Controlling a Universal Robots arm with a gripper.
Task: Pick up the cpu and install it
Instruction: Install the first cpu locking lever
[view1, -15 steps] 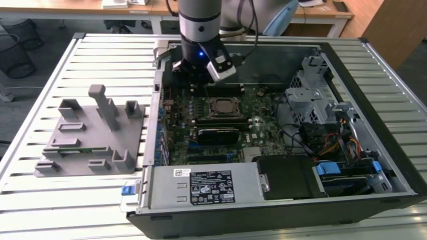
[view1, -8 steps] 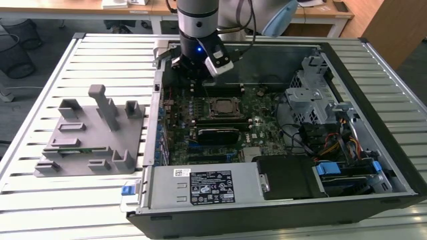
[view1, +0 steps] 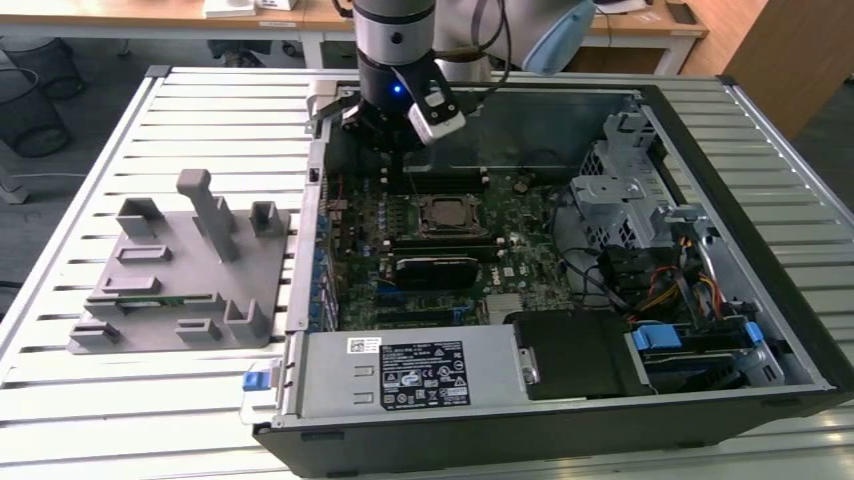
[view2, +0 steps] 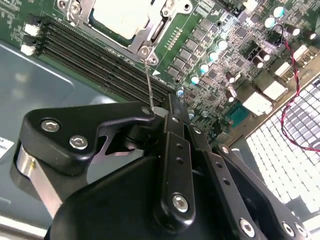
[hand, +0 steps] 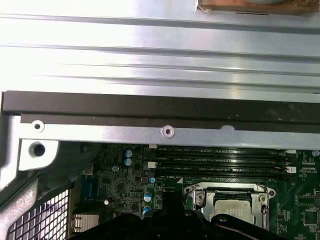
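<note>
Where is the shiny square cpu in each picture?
Exterior view: the cpu sits in its socket in the middle of the motherboard, just in front of the gripper.
Second wrist view: the cpu is beyond the gripper, inside the metal socket frame.
First wrist view: the cpu lies in the frame, below the memory slots.
Shared landmark: the long black memory slots right beside the socket.
</note>
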